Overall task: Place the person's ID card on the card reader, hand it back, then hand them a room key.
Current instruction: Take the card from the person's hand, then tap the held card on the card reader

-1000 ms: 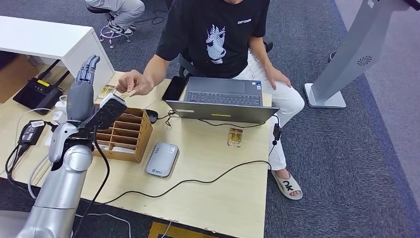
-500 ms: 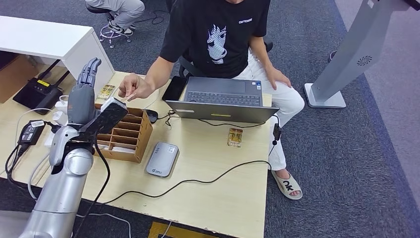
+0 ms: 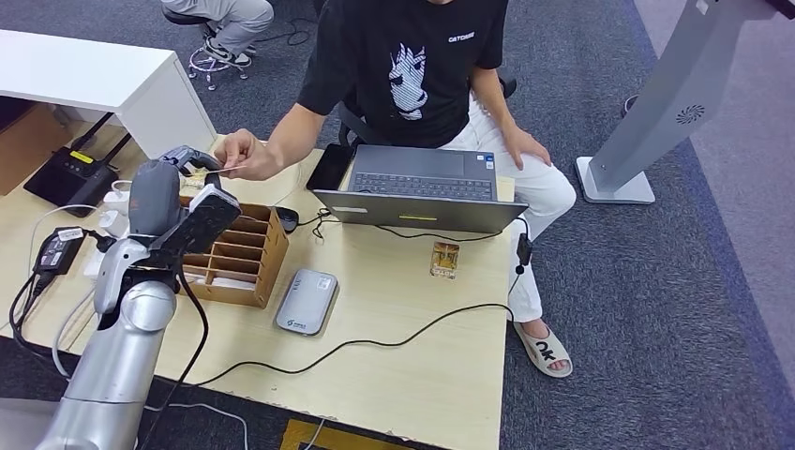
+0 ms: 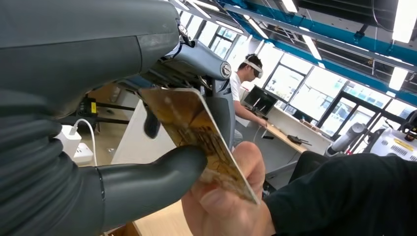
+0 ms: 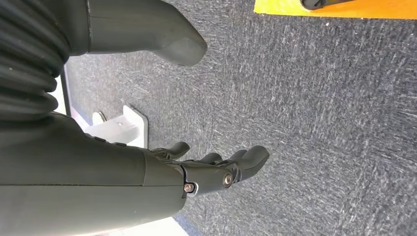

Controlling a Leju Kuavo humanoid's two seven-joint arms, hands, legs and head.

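Closing left hand [image 4: 147,162] w/ thumb & fingers, straight up a sec ago, onto ID card [image 4: 204,137] w/ person's hand [image 3: 242,156] gripping too; handover underway, reader [image 3: 307,300] next.

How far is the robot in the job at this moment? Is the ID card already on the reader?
Not yet. Nothing is finished. In hand: the left robot hand closes on the ID card, thumb pressed against it, while the person's hand also holds it, so the handover is under way. Left: lay the card on the card reader, return it, then give a room key. The right robot hand hangs open over the carpet.
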